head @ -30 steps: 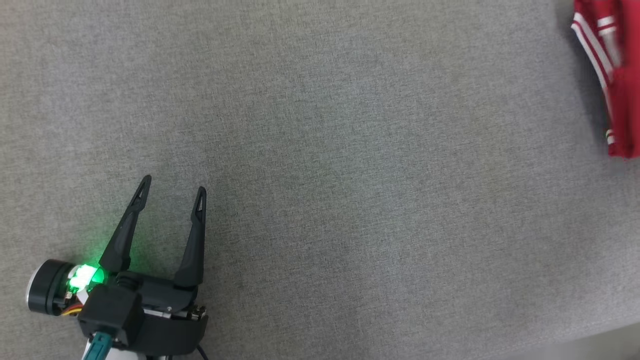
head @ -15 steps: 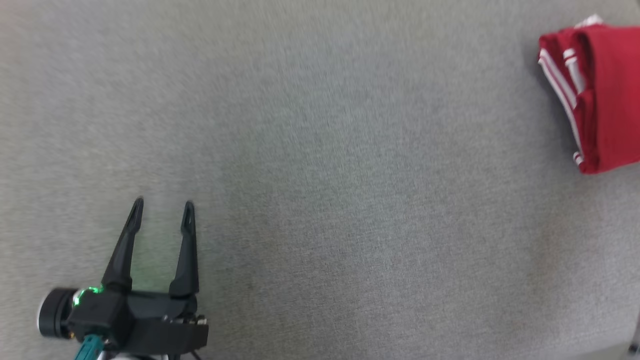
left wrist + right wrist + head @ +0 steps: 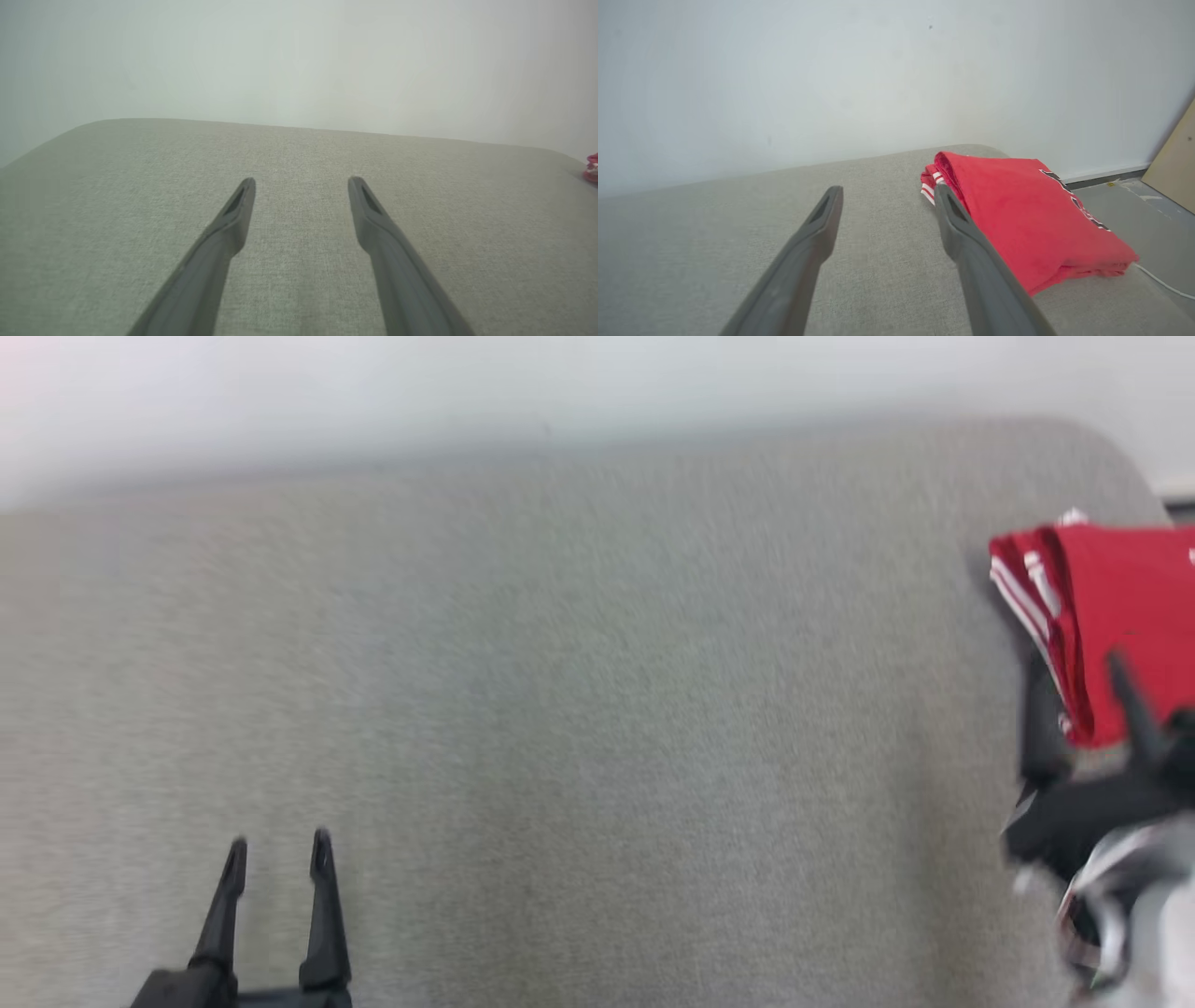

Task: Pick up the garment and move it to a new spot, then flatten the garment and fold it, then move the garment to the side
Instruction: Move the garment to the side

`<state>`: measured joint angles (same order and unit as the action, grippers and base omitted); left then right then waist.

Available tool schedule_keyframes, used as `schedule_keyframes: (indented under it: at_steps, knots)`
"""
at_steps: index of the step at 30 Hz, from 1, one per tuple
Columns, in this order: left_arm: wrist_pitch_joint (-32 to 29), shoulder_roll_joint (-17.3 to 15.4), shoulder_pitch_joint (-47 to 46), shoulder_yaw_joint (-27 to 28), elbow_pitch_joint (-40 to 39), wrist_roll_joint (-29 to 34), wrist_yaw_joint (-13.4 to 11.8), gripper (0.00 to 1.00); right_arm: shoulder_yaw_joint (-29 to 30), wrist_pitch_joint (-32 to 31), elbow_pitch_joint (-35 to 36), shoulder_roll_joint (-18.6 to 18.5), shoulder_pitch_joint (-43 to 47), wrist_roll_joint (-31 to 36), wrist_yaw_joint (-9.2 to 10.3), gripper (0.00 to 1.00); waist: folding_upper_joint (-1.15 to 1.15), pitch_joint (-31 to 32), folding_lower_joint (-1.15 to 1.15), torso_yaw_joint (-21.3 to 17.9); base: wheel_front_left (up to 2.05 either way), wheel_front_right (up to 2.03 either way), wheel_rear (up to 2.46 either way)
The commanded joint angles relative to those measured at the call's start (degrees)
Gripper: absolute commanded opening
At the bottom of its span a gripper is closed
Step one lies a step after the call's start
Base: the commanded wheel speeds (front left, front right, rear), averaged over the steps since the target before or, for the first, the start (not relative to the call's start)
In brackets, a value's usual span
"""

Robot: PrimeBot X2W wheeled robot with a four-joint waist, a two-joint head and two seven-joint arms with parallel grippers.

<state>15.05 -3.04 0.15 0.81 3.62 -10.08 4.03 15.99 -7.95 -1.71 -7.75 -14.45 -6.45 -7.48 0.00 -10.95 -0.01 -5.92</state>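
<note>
The garment (image 3: 1120,616) is a red jersey with white stripes along one edge, folded flat at the right end of the grey fabric surface (image 3: 597,728). In the right wrist view the garment (image 3: 1017,219) lies just right of my right gripper (image 3: 887,193), which is open and empty. In the head view that right gripper (image 3: 1078,677) stands blurred at the garment's near left corner. At the lower left my left gripper (image 3: 278,847) is open over bare fabric, far from the garment. A sliver of the garment (image 3: 591,168) shows at the left wrist view's right edge.
A pale wall (image 3: 831,70) rises behind the surface's far edge. Beyond its rounded right end is grey floor (image 3: 1153,210) with a white cable (image 3: 1157,282) and a tan board (image 3: 1174,158).
The head camera has tilted up and turned right, bringing the far edge and wall into view. The right gripper has come into view beside the garment. The left gripper's fingers are still wide open.
</note>
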Motion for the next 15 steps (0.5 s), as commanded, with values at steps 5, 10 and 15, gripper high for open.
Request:
schedule_keyframes:
  at_steps: [5, 10, 15]
  knots:
    - [0.14, 0.18, 3.11, -0.13, 1.38, -2.04, -1.75, 1.00, -3.96, 6.72, 1.15, 2.26, 8.99, -1.76, -0.03, 1.00, 0.00, 8.11, 0.01, 4.41, 0.00, 0.00, 0.00]
    - [0.14, 0.18, 4.72, 0.03, 2.81, -2.70, -2.76, 1.00, -6.46, 11.59, -0.19, 4.06, 14.09, -3.01, -0.03, 1.00, 0.00, 9.91, 0.01, 4.59, 0.00, 0.00, 0.00]
    - [0.14, 0.17, 5.81, -0.41, 3.73, -2.47, -2.85, 1.00, -9.14, 15.21, -3.71, 4.66, 15.83, -3.68, -0.03, 1.00, 0.00, 10.71, 0.01, 4.44, 0.00, 0.00, 0.00]
